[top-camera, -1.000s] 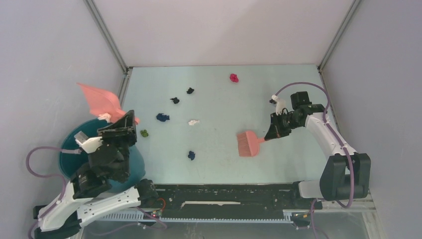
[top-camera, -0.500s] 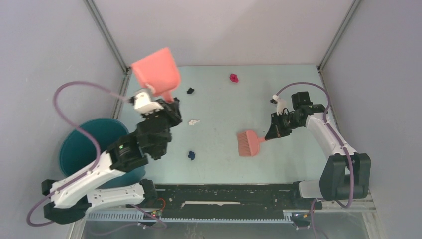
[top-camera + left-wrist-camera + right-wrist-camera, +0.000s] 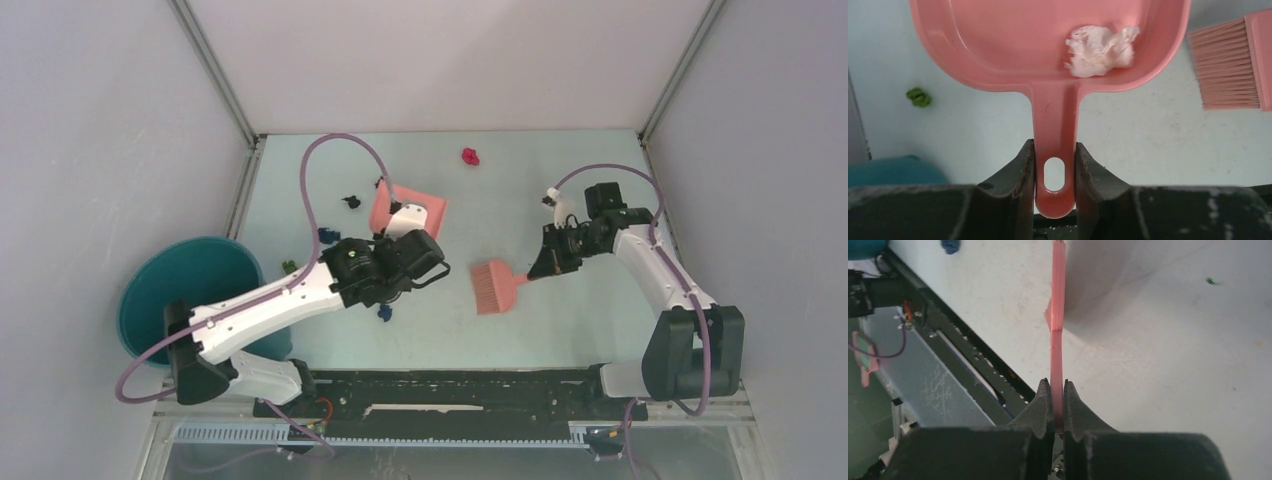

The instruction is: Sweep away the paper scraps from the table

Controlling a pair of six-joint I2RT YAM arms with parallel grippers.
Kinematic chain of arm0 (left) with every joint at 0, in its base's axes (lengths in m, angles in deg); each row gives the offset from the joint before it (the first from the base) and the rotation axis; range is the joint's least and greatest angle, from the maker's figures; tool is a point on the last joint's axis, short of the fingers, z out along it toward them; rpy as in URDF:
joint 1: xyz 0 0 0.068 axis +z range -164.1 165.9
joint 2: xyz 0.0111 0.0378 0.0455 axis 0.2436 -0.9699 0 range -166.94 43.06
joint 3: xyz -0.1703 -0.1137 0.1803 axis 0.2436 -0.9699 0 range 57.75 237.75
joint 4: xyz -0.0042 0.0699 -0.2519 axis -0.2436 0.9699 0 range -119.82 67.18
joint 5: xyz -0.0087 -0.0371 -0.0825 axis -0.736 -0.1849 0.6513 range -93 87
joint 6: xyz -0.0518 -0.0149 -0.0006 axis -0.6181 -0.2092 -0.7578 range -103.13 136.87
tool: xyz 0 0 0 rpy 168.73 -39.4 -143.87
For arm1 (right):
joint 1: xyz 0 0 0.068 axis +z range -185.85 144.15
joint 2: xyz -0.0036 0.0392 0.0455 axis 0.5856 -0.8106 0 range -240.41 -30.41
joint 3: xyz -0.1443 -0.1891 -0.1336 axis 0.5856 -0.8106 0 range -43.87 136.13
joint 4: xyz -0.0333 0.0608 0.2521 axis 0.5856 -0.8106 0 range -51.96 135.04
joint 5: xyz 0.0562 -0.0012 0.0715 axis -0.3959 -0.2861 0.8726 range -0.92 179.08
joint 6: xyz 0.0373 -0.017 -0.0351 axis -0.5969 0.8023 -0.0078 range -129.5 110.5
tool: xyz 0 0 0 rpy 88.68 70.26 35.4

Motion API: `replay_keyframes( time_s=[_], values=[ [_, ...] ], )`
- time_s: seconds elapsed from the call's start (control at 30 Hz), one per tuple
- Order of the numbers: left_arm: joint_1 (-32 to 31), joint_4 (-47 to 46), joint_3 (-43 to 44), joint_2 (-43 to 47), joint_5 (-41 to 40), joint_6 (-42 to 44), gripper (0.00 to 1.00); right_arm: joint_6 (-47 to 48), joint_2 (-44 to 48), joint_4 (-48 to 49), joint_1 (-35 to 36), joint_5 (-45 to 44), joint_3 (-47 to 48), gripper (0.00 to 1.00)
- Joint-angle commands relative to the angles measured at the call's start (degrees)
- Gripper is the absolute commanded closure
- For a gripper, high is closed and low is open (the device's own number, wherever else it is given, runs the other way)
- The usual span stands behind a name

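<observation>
1. The left claw (image 3: pixel 1055 165) has swung away from the teal bucket (image 3: pixel 190 290) to the middle of the table (image 3: pixel 500 180). It grips the pink dustpan (image 3: pixel 1038 45) by its handle.
2. The right claw (image 3: pixel 1058 390) stayed put, pinched tight on the pink brush (image 3: pixel 492 287).
3. One white scrap (image 3: pixel 1100 50) lies inside the dustpan, just past the left claw.
4. The other paper scraps (image 3: pixel 470 156) lie on the table around the left claw. A green scrap (image 3: pixel 918 97) is to its left.

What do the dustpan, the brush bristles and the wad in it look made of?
Dustpan: smooth, slightly glossy salmon plastic, seemingly moulded in one piece. Brush: fine parallel bristles, likely synthetic. White wad: crumpled, matte, probably paper or tissue.
</observation>
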Motion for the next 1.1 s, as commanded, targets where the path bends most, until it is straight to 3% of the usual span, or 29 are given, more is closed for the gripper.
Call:
replay_keyframes(
  time_s=[0.0,0.23,0.4,0.63,0.77,0.83,1.0,1.07],
  values=[
    [1.04,7.19,0.69,8.91,-6.99,-7.34,1.0,-3.89,-2.62,2.05,4.82,6.94,6.38,1.0],
    [2.78,6.48,-3.58,26.14,-13.38,-15.52,1.0,-15.48,-13.61,7.84,17.34,14.44,20.84,1.0],
    [2.96,8.58,-5.82,34.24,-18.46,-20.27,1.0,-29.47,-22.6,23.0,26.29,16.93,27.29,1.0],
    [3.04,11.68,-4.0,32.73,-21.05,-22.15,1.0,-58.66,-36.09,54.96,34.31,16.9,32.15,1.0],
    [3.05,14.73,-1.09,26.89,-21.39,-22.81,1.0,-66.34,-41.36,65.46,37.27,11.74,32.85,1.0],
    [3.07,15.08,0.03,24.66,-21.24,-22.13,1.0,-67.1,-44.27,64.4,39.16,7.82,37.13,1.0],
    [3.12,18.93,2.14,21.12,-22.36,-24.22,1.0,-67.83,-52.12,47.9,42.91,-5.52,51.09,1.0],
    [3.1,19.02,1.97,20.99,-22.1,-24.47,1.0,-72.04,-55.29,50.01,43.49,-4.68,53.33,1.0]
  ],
)
